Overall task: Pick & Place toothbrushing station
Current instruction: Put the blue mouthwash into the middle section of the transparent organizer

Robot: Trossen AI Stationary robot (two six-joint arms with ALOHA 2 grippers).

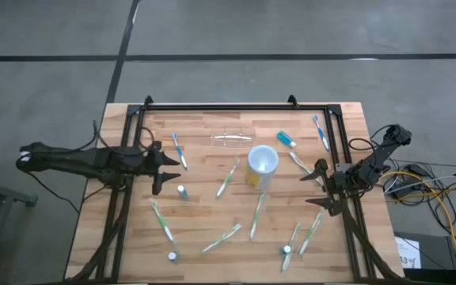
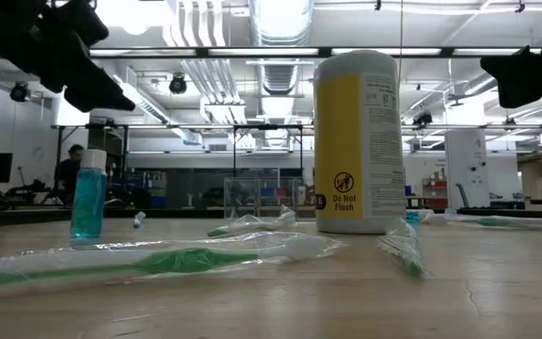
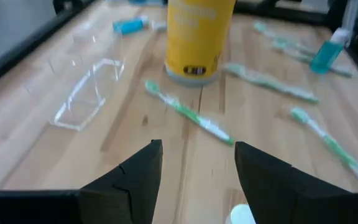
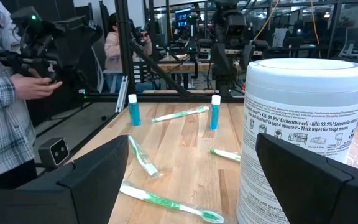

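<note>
A wrapped green toothbrush (image 2: pixel 149 261) lies closest in the low view, flat on the wooden table (image 1: pixel 204 206), in front of the yellow wipes canister (image 1: pixel 261 165).

The canister stands upright near the table's middle and serves as reference for everything below.

Task item: the toothbrushing station (image 1: pixel 233 138), a clear plastic holder, rests on the table just beyond the canister toward the far edge, slightly to its left in the high view. In the left wrist view the toothbrushing station (image 3: pixel 89 93) lies beside the canister, apart from it. Neither gripper touches it.

Left gripper (image 1: pixel 165 168): the arm reaches in horizontally from the left side, held above the table, well left of the canister. Its fingers (image 3: pixel 138 177) are spread apart and hold nothing; a small teal bottle (image 1: pixel 181 191) stands just beside it.

Right gripper (image 1: pixel 321 188): the arm enters from the right side, angled toward the canister and raised off the table. Its fingers (image 4: pixel 98 168) stand wide apart, empty, and point at the canister.

More wrapped toothbrushes lie scattered around the canister. A person in a plaid sleeve (image 4: pixel 2 93) stands beyond the table.
</note>
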